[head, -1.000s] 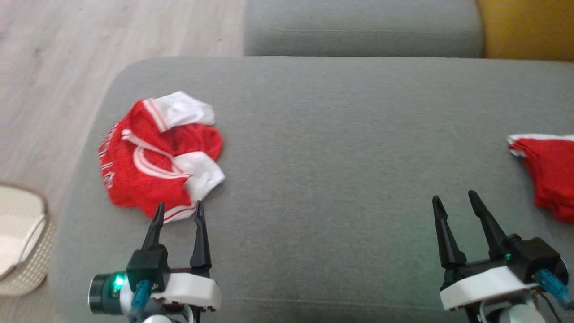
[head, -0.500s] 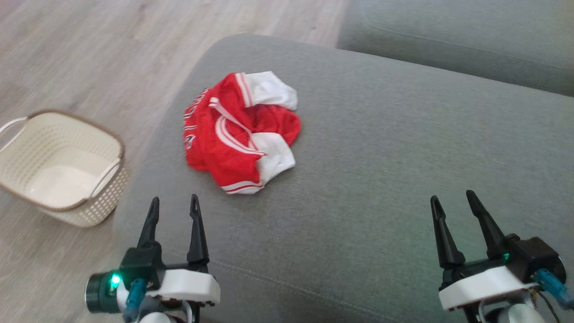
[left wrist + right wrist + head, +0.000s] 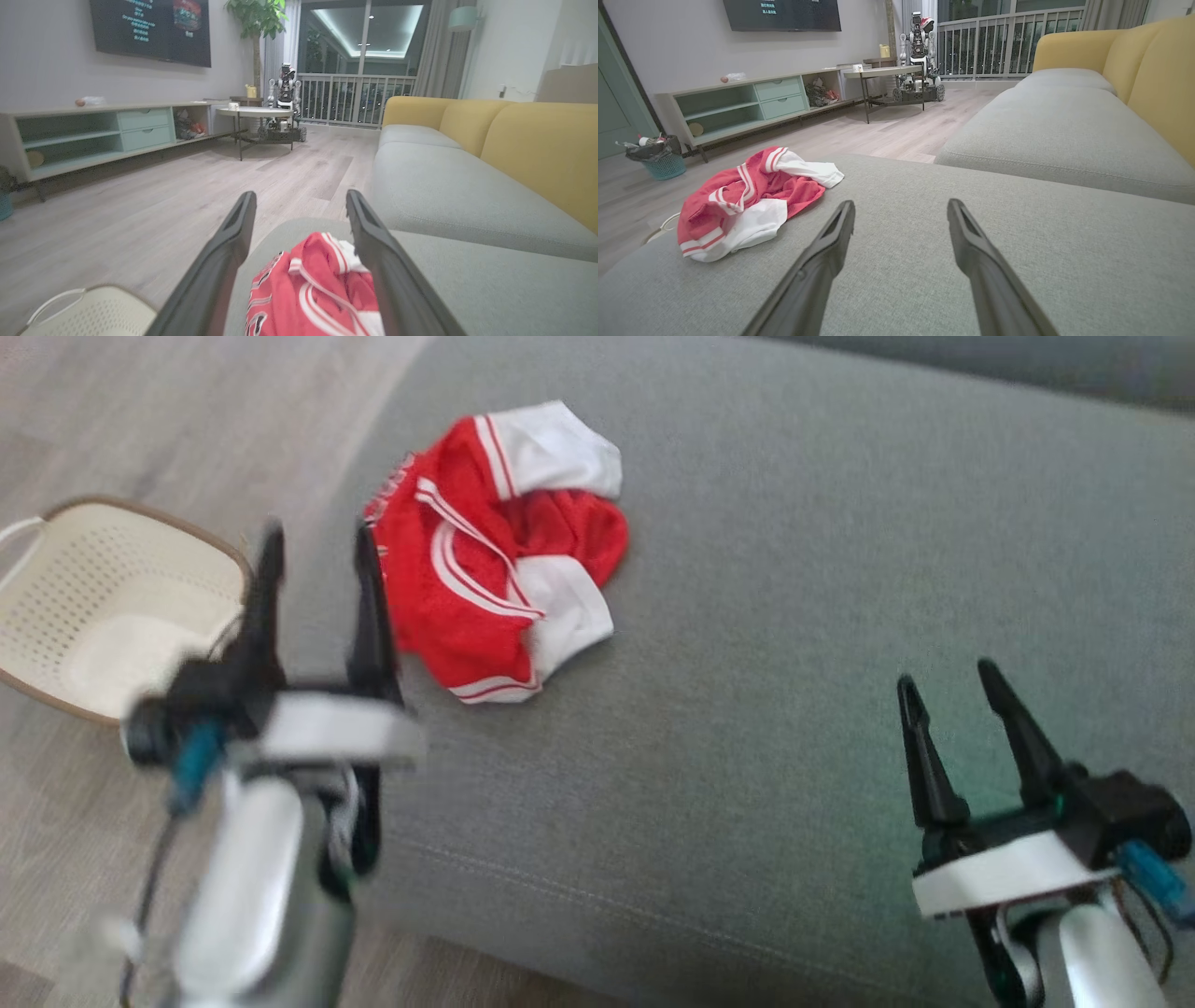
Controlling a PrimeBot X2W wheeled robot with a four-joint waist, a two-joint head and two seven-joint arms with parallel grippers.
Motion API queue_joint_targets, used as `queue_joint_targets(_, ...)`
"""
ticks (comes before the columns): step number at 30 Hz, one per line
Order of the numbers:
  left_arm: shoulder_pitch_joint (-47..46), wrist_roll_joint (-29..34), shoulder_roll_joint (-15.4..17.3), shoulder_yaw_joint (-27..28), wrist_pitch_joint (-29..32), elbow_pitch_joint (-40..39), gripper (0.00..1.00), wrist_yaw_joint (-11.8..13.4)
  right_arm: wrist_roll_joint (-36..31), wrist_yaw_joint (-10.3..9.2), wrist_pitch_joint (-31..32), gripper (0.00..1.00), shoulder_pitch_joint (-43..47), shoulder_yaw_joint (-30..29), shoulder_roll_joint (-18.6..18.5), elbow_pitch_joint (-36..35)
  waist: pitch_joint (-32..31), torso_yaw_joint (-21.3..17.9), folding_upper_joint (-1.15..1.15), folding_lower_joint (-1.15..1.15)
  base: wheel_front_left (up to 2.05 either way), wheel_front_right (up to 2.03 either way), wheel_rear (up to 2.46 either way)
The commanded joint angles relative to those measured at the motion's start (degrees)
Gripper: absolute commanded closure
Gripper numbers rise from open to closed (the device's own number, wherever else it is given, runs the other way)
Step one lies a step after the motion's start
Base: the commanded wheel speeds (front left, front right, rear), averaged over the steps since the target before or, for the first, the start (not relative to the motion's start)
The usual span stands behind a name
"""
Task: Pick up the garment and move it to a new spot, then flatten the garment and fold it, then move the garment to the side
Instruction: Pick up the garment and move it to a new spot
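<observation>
Closest in, both arms are empty: the left gripper and right gripper each have their fingers spread wide with nothing between them. The right one hovers over bare grey fabric at the near right, well apart from the garment, a red mesh piece with white trim, lying crumpled near the left end of the grey sofa seat. The left gripper is right at the garment's left edge, and its wrist camera shows the red heap between its fingers; can't tell if it touches. Off the sofa's left end, a cream perforated basket stands on the pale wood floor. Further back the sofa carries on with yellow backrests. Past that there's a round table, a low console with mint drawers, a wall TV and another robot. Versus half a second ago, the head camera has swung, so the framing has shifted. Still, the left arm has clearly pushed forward from short of the garment to alongside it, blurred with motion. The garment's crumple looks unchanged, and the right gripper is barely different.
</observation>
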Motion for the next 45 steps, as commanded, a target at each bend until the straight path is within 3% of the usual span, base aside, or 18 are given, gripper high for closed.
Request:
queue_joint_targets(1, -5.2, -0.5, 1.4, 3.0, -0.3, 0.4, 0.00, -1.2, -0.2, -0.02, -0.5, 0.00, -2.7, 1.7, -0.7, -2.4, 4.3, -2.7, 0.00, 0.00, 0.00, 0.00, 0.00)
queue_joint_targets(4, -12.9, -2.6, 2.9, 4.7, 1.0, 6.7, 0.00, -3.8, -0.1, -0.02, -0.5, 0.00, -4.6, 1.7, -2.0, -3.4, 7.4, -4.2, 0.00, 0.00, 0.00, 0.00, 0.00)
queue_joint_targets(7, -20.2, -8.5, 2.9, 7.5, 6.8, 14.4, 0.00, -6.3, -0.2, -0.02, -0.5, 0.00, -6.8, 1.7, -3.4, -5.1, 10.7, -5.7, 0.00, 0.00, 0.00, 0.00, 0.00)
queue_joint_targets(15, -35.1, -13.8, 4.2, 10.0, 17.5, 33.0, 0.00, -7.7, 0.5, -0.02, -0.5, 0.00, -11.3, 1.1, -5.7, -9.0, 18.4, -7.8, 0.00, 0.00, 0.00, 0.00, 0.00)
queue_joint_targets(23, -38.9, -14.6, 3.8, 9.0, 18.3, 50.6, 0.00, -9.4, 0.3, -0.02, -0.5, 0.00, -14.2, 3.5, -6.4, -8.2, 21.6, -9.9, 0.00, 0.00, 0.00, 0.00, 0.00)
queue_joint_targets(28, -39.6, -15.0, 3.9, 8.6, 15.8, 56.0, 0.00, -11.7, 0.4, -0.02, -0.5, 0.00, -15.1, 3.3, -5.8, -7.9, 21.7, -11.1, 0.00, 0.00, 0.00, 0.00, 0.00)
queue_joint_targets(29, -39.7, -15.1, 4.1, 8.8, 14.1, 56.7, 0.89, -12.3, 0.5, -0.02, -0.5, 0.00, -15.3, 3.3, -5.5, -7.8, 21.5, -11.4, 0.00, 0.00, 0.00, 0.00, 0.00)
queue_joint_targets(30, -39.9, -15.1, 4.5, 8.8, 12.0, 57.0, 1.00, -12.8, 0.5, -0.02, -0.5, 0.00, -15.4, 3.3, -5.3, -7.7, 21.2, -11.7, 0.00, 0.00, 0.00, 0.00, 0.00)
queue_joint_targets(36, -40.7, -13.7, 5.4, 7.6, 1.7, 56.7, 1.00, -14.9, 1.0, -0.02, -0.5, 0.00, -14.6, 3.0, -3.6, -7.0, 17.3, -13.4, 0.00, 0.00, 0.00, 0.00, 0.00)
queue_joint_targets(45, -40.4, -11.5, 4.3, 2.0, 0.9, 44.8, 1.00, -17.1, 2.4, -0.02, -0.5, 0.00, -12.3, 2.7, -0.7, -7.4, 8.6, -20.3, 0.00, 0.00, 0.00, 0.00, 0.00)
